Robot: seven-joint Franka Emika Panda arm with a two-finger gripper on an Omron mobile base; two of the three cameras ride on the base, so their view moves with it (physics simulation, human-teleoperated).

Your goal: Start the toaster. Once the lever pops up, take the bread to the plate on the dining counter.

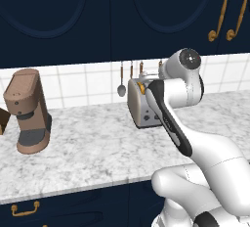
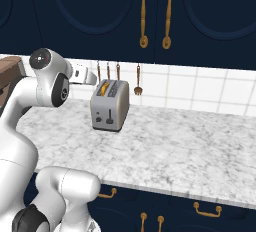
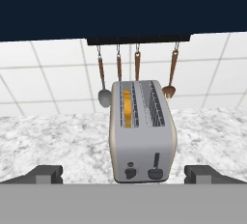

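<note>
Here the marble bench carries the brown coffee machine at its left and the silver toaster by the tiled wall. The claw hovers released before the toaster's narrow face. Bread sits in the left slot; the lever is low.

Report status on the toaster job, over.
Gripper open, hovering short of the toaster, nothing held. Bread sits in the left slot; lever low on the front face. Path clear.
</note>
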